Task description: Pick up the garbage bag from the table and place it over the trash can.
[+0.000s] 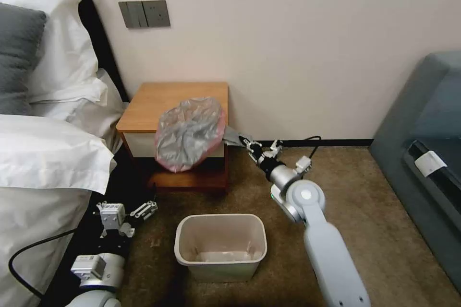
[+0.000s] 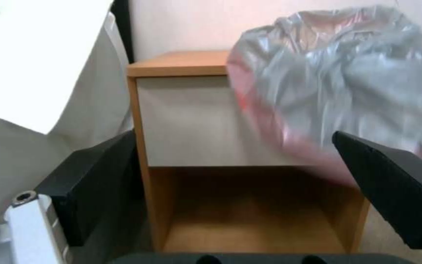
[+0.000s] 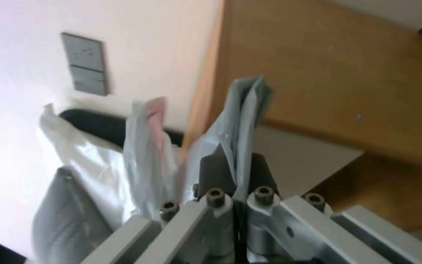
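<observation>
Head view: the right gripper [image 1: 245,142] is clamped on a pinched corner of the garbage bag [image 1: 189,133], which hangs spread out in front of the nightstand [image 1: 158,105], covering part of its front edge and white drawer front. Just in front, on brown carpet [image 1: 384,230], stands the cream trash can [image 1: 221,245], open and well below the bag. The left gripper [image 1: 126,213] waits low beside the bed [image 1: 43,153], fingers apart. A grey switch plate [image 1: 144,13] sits on the pale wall; a dark grey sofa [image 1: 422,144] stands at the right. No writing can be read.

Left wrist view: both black fingers [image 2: 93,183] stand wide apart with nothing between them. Beyond them is the nightstand [image 2: 181,62] with its open lower shelf, and the crinkled grey bag [image 2: 338,73] with a pinkish edge hangs over its right front.

Right wrist view: the dark pads [image 3: 216,170] are pressed together on a thin fold of grey plastic [image 3: 243,121] that rises between them, with the nightstand's orange-brown side panel beyond.
</observation>
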Available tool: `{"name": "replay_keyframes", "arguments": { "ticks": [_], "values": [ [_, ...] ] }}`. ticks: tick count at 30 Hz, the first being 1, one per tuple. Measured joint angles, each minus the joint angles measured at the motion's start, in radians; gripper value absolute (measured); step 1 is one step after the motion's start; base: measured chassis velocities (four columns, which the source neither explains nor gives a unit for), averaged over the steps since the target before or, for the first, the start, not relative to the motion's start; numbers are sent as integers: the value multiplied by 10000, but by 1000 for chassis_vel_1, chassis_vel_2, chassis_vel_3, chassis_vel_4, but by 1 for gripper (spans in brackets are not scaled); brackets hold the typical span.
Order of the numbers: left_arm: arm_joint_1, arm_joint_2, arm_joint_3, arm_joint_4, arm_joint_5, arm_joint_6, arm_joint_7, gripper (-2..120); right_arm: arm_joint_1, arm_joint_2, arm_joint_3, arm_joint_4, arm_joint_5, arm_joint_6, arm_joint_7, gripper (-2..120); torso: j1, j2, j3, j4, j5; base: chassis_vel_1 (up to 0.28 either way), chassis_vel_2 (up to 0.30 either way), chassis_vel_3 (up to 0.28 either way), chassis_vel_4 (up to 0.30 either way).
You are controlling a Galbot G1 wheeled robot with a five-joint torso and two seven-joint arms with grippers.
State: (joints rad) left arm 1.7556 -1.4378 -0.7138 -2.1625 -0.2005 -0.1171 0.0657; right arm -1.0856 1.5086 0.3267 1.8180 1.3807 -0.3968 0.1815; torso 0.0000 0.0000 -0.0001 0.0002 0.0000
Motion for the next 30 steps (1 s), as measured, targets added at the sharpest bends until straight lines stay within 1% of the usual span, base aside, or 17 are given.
{"name": "replay_keyframes", "arguments": {
  "ticks": [1,4,5,8,9,11,12,15,17,19,20,22,23,26,30],
  "values": [
    [0,0,0,0,0,0,0,100,0,0,0,0,0,0,0,0,0,0,0,0,0,0,0,0,0],
    [81,-13,-17,-8,-1,-150,46,100,-866,24,-71,1069,30,48,189,0,0,1,-1,-2,0,0,0,0,0],
    [81,-13,-17,-8,-1,-150,46,100,-866,24,-71,1069,30,48,189,0,0,1,-1,-2,0,0,0,0,0],
    [196,-32,-39,-34,-11,-356,78,100,-1910,-56,-226,2049,17,60,409,0,0,1,-1,-2,0,0,0,0,0],
    [196,-32,-39,-34,-11,-356,78,100,-1910,-56,-226,2049,17,60,409,0,0,1,-1,-2,0,0,0,0,0],
    [286,-51,-54,20,-21,-553,110,100,-2602,-161,-424,2734,-28,72,552,0,0,2,-1,-3,1,0,0,0,0],
    [286,-51,-54,20,-21,-553,110,100,-2602,-161,-424,2734,-28,72,552,0,0,2,-1,-3,1,0,0,0,0],
    [393,-55,-56,128,-29,-831,153,100,-3166,-209,-722,3598,-67,130,968,0,0,2,-1,-3,-1,0,0,0,0],
    [418,-55,-56,158,-29,-900,161,100,-3261,-210,-811,3775,-104,166,1069,0,0,2,0,-2,0,0,0,0,0],
    [513,-39,-69,191,-52,-1091,177,100,-3645,-226,-1196,4390,-551,282,1282,0,-1,2,-1,-2,-1,0,0,0,0],
    [513,-39,-69,191,-52,-1091,177,100,-3645,-226,-1196,4390,-551,282,1282,0,-1,2,-1,-2,-1,0,0,0,0],
    [582,8,-108,191,-126,-1213,180,100,-3975,-242,-1477,4642,-1106,360,1297,0,0,1,-1,-1,-1,0,0,0,0],
    [582,8,-108,191,-126,-1213,180,100,-3975,-242,-1477,4642,-1106,360,1297,0,0,1,-1,-1,-1,0,0,0,0],
    [614,60,-155,227,-203,-1330,185,100,-4385,-251,-1789,4670,-2079,586,1309,0,0,2,0,-1,-1,0,0,0,0],
    [574,93,-172,286,-263,-1362,189,100,-4598,-334,-1785,4601,-2283,630,1292,0,0,2,0,-1,0,0,0,0,0]
  ]
}}
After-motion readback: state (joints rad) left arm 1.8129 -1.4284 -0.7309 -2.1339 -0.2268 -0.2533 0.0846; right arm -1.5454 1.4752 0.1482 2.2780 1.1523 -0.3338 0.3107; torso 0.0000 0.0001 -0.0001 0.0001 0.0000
